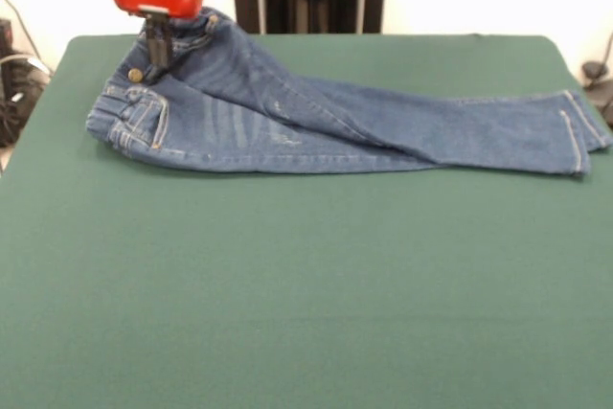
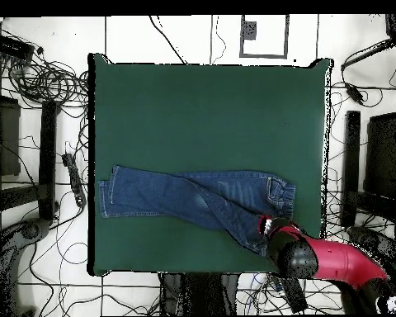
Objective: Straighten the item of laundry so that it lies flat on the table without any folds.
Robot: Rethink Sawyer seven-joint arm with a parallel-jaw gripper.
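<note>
The item of laundry (image 1: 316,122), a small pair of blue jeans, lies across the far part of the green table (image 1: 306,284), waist at the left and leg ends at the right. One leg lies slanted over the other. My gripper (image 1: 159,53) stands at the waistband by the brass button, its dark fingers close together and pinching the denim, which rises behind it. From above, the jeans (image 2: 185,194) stretch across the table (image 2: 201,107), and the gripper (image 2: 267,226) sits at their waist corner near the table's edge.
Cables and dark stands (image 2: 36,165) surround the table on the floor. More cables lie off the table's left edge (image 1: 14,83) in the front view. The red arm (image 2: 333,262) reaches in over the table's corner.
</note>
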